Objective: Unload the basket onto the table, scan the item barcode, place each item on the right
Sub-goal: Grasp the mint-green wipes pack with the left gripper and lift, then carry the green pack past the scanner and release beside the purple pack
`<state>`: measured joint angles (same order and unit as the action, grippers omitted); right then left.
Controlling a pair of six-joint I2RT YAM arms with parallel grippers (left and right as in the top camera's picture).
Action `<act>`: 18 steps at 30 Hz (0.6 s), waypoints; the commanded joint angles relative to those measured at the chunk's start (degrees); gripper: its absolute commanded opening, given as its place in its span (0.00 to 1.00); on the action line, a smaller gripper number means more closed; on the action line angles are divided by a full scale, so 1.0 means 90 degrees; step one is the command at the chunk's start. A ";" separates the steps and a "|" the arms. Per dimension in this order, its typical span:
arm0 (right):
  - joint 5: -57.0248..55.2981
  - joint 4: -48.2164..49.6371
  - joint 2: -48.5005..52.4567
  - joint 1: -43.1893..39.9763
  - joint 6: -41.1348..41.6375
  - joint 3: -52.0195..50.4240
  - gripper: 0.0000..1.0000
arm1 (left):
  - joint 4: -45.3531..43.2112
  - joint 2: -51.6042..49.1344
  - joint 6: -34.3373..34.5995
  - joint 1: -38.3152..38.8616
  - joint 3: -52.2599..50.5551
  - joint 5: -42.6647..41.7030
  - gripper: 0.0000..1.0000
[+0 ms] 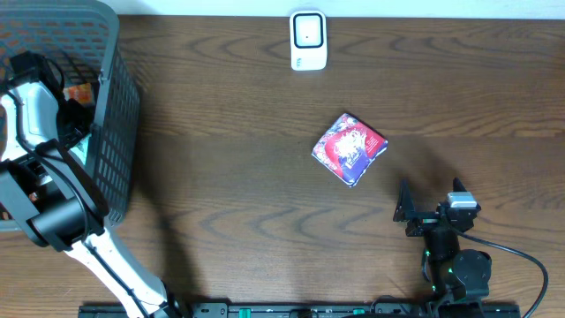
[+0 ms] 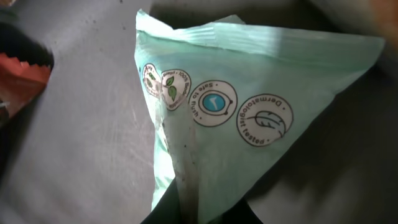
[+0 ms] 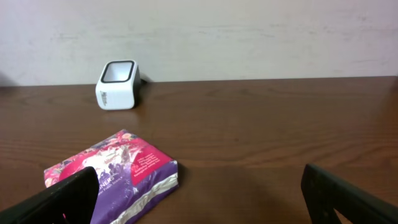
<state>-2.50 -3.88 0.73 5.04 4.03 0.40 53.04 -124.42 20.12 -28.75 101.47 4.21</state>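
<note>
1. The left gripper (image 2: 202,213) was down inside the grey mesh basket (image 1: 119,132) at the left end of the wooden table (image 1: 229,194).
2. Its jaws were closed on the lower edge of a mint-green packet (image 2: 249,93), pinching the wrapper into a crease.
3. The packet bore a row of round printed badges; one read "Dermatologist tested". No barcode showed on the face turned to the wrist camera.
4. An orange wrapper (image 2: 22,78) with a zigzag edge lay beside the green packet in the basket, apart from it.
5. The white barcode scanner (image 1: 308,40) stood at the far edge of the table, well apart from the basket.
6. A pink-and-purple packet (image 1: 350,148) lay flat on the table between the scanner and the right arm, touching neither.
7. The right gripper (image 3: 202,202) hung low over the table near the front edge, jaws spread wide and holding nothing, facing the pink-and-purple packet and the scanner.
</note>
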 commanded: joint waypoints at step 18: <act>0.0002 -0.0024 -0.0019 -0.0015 -0.0051 -0.0010 0.99 | -0.0964 0.4658 0.1851 0.0024 0.0073 -0.2200 0.07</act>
<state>-2.48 -3.88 0.73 5.04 4.03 0.40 45.30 -84.64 29.58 -28.67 101.51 -11.18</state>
